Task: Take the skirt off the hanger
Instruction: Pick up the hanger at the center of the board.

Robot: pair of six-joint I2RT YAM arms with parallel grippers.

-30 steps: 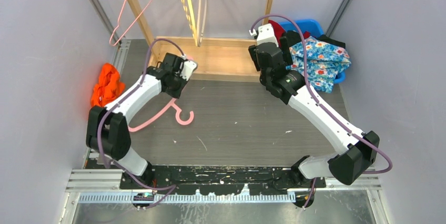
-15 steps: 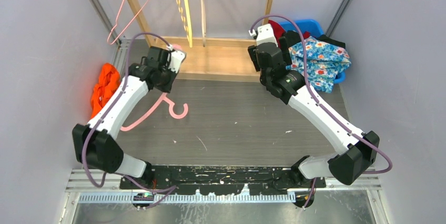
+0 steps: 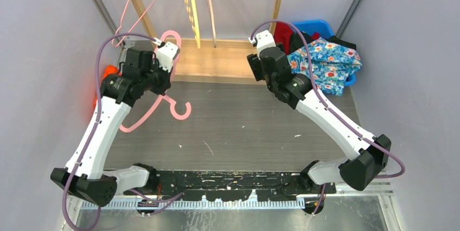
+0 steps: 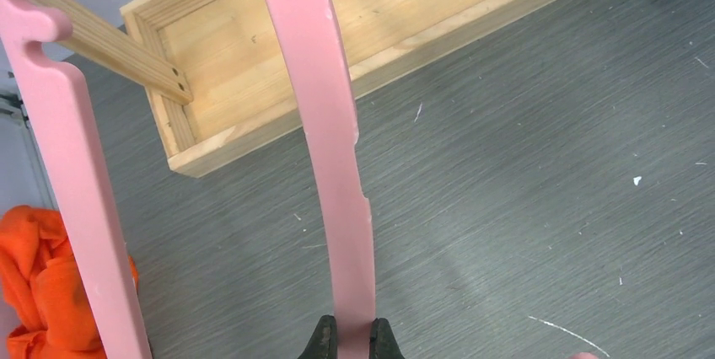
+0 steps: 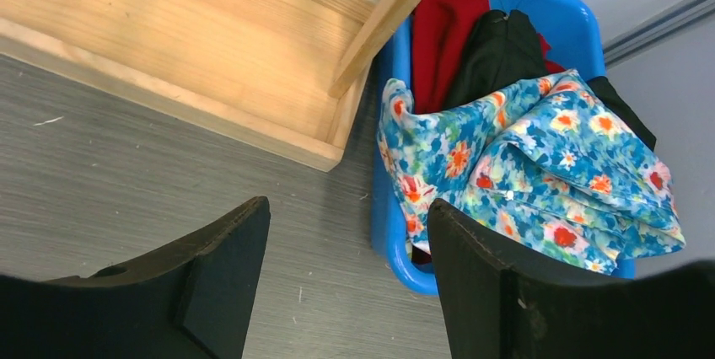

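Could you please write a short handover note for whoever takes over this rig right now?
Left gripper: shut on the pink hanger, held up near the wooden frame.
Right gripper: open, empty, hovering by the blue bin.
The hanger is bare. A floral garment lies on the bin's pile and an orange cloth by the left wall; I cannot tell which one came off it.
Done: removal looks complete.
Left: probably only putting the hanger away.
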